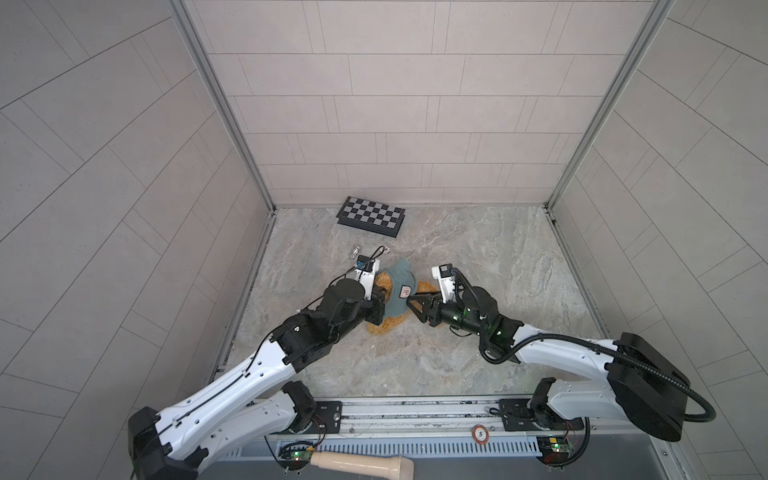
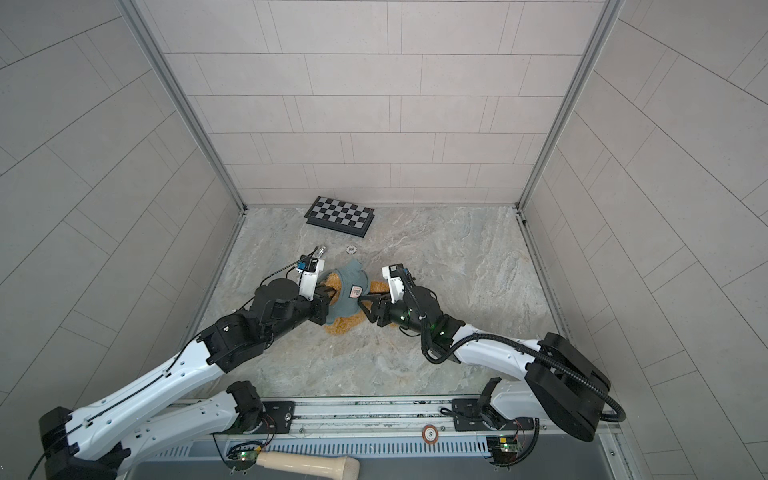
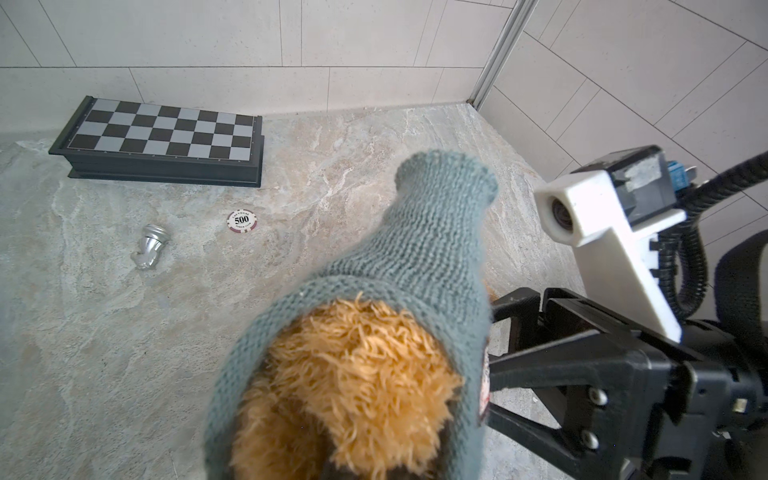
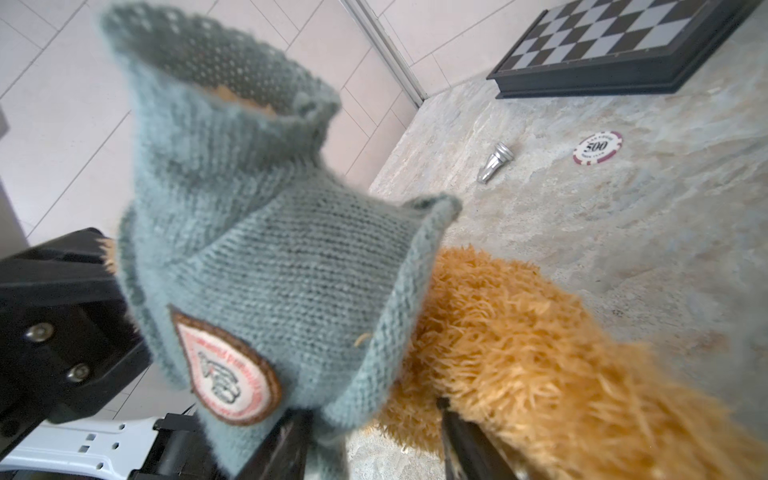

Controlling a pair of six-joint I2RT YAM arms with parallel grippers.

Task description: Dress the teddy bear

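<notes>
1. Location. In both top views the teddy bear [image 1: 385,327] lies mid-bench [image 1: 478,257] between the two arms, mostly covered by a grey-green knitted sweater [image 1: 399,299]. Only fur at its near end and left and right sides shows.

2. View differences.
- The left wrist view looks into a stretched sweater opening, which is filled with golden fur [image 3: 353,365].
- The right wrist view shows the oval patch [image 4: 228,374], fur inside a second, upper opening, and a shaggy limb [image 4: 519,332] outside the knit.
- Only the top views show a numbered chip [image 1: 481,434] on the front rail and a pale wooden handle [image 1: 361,462] below it.

3. Grippers.
- The left gripper [image 1: 384,301] is closed on the sweater's left edge.
- The right gripper [image 3: 498,345] has its jaws about half apart, with sweater hem and fur between them. Whether they press cannot be told.

4. Containers. The folded chessboard case [image 3: 162,135] at the rear wall is shut, so its contents are hidden. A silver chess piece [image 3: 149,247] and a "500" chip [image 3: 241,221] lie loose near it.
</notes>
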